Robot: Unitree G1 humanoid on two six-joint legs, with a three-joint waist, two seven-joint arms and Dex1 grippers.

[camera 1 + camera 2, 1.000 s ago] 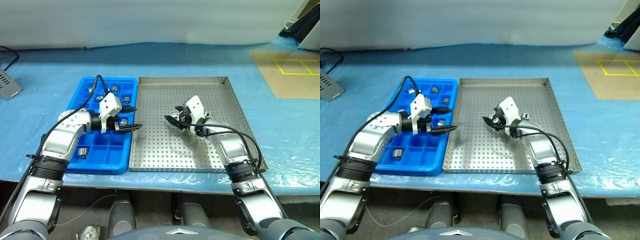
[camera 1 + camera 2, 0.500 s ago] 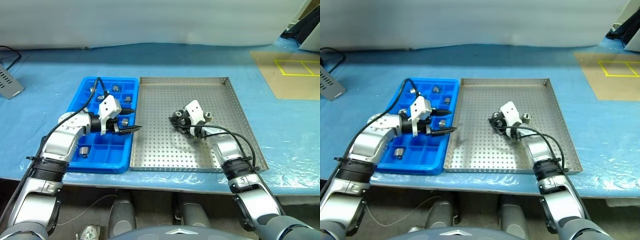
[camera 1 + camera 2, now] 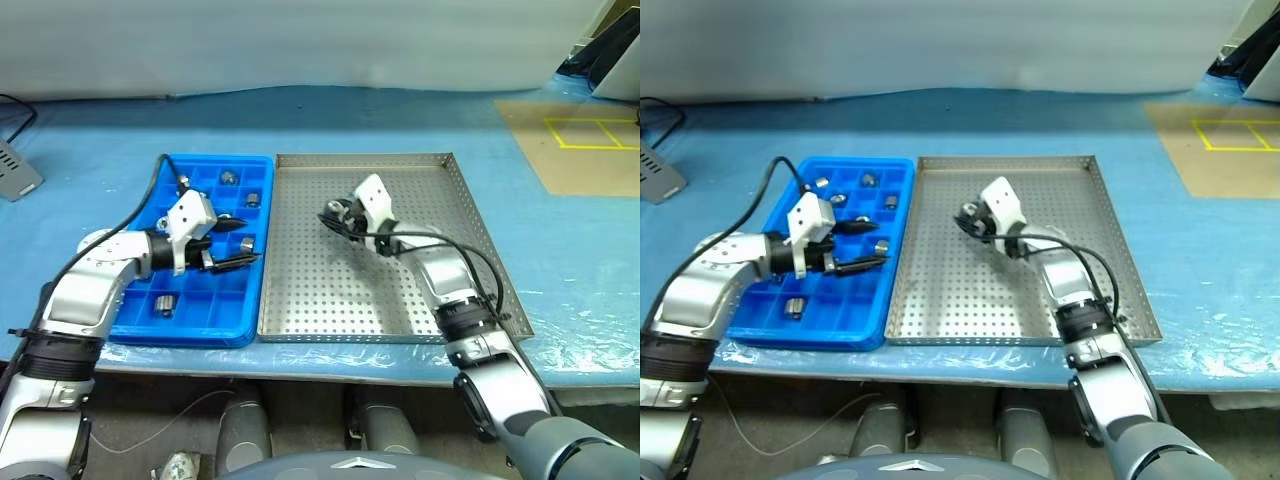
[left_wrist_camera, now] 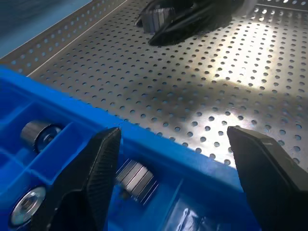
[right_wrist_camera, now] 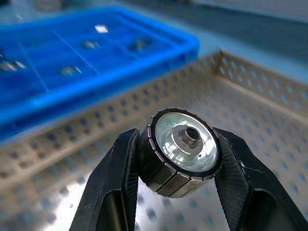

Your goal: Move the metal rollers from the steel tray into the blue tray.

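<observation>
Right tool [image 5: 180, 159] clenches a shiny ridged metal roller [image 5: 184, 144]; carry it level over the bright blue compartmented plastic tray [image 3: 150, 330] to an empty cell, clear of the released left tool [image 3: 240, 242].

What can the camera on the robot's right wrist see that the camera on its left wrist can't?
The right wrist view shows a metal roller pinched between the right tool's fingers, its shiny face and centre hole turned to the camera. The left wrist view shows the left tool's fingers spread open over the blue tray, with rollers lying in its compartments up close. Both show the blue tray and the steel tray's perforated floor.
</observation>
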